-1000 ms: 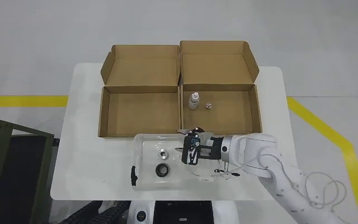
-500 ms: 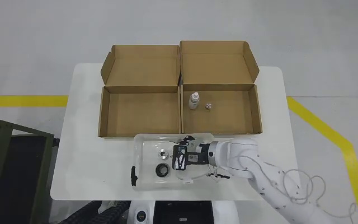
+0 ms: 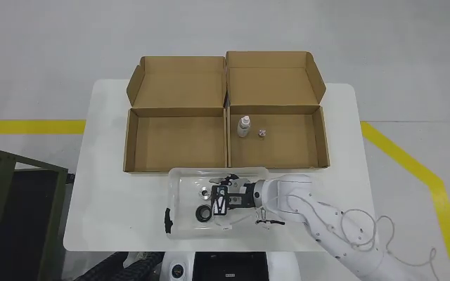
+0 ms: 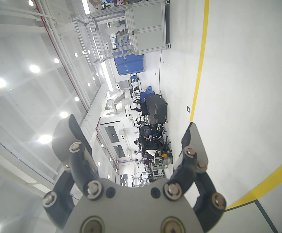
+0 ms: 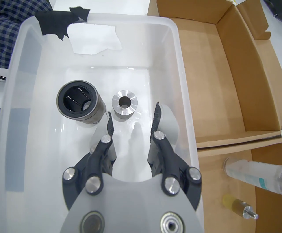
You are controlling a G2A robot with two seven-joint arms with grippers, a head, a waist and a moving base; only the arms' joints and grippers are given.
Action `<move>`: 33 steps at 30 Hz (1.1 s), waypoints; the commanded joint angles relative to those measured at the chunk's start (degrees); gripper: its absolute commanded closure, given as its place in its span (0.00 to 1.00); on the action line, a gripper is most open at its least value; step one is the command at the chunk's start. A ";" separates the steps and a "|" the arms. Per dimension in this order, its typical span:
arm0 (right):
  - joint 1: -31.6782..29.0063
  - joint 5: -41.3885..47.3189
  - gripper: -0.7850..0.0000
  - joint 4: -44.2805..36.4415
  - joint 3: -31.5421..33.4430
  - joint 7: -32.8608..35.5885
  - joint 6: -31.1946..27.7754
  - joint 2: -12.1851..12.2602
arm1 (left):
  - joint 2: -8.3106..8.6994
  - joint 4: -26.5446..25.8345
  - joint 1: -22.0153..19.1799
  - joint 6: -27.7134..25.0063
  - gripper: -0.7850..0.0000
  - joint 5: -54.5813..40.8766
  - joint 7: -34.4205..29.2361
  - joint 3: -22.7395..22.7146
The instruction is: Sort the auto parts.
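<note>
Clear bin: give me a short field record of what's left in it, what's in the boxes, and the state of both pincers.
clear bin: at the table's near edge, in front of the two boxes
in bin: black bearing and silver bushing, side by side
right pincer: open, inside the bin, tips just short of the bushing
left pincer: open, holding nothing
right cardboard box: white bottle and small part

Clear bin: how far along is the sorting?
Done: a white bottle and a small part are in the right cardboard box. In hand: nothing; the open right gripper hangs in the clear bin beside the silver bushing. Left: that bushing and the black bearing.
</note>
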 commanded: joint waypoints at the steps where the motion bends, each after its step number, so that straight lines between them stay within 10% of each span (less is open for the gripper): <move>1: 0.47 -0.10 0.58 0.98 -0.65 -0.31 0.20 -0.32 | 0.00 0.00 0.00 0.00 0.00 0.00 0.00 0.00; 33: 5.49 -0.72 0.67 10.59 -7.59 -2.47 1.38 -4.98 | 0.00 0.00 0.00 0.00 0.00 0.00 0.00 0.00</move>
